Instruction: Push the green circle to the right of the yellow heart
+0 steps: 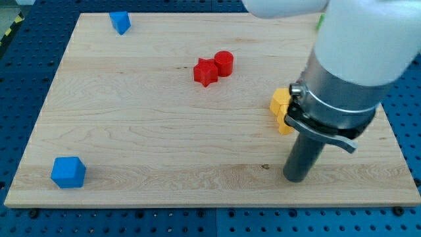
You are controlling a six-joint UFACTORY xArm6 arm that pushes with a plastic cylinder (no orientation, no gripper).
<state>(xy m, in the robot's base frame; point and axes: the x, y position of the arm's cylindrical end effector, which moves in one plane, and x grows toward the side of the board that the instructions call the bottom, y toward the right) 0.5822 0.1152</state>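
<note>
Looks like a robotics lab bench: pale wooden board (164, 145) laid on a blue perforated mounting plate (20, 85) with a regular grid of holes, visible all round the board's edges. Big white-and-grey industrial arm housing (355, 52) directly above my tip (297, 178), yellow-black hazard tape (13, 26) far off toward the view's top left of the tip. Small moulded plastic test blocks only, e.g. blue block (68, 172) well left of the tip.

Red star (205, 72), red cylinder (224, 63), two blue blocks (68, 172).
</note>
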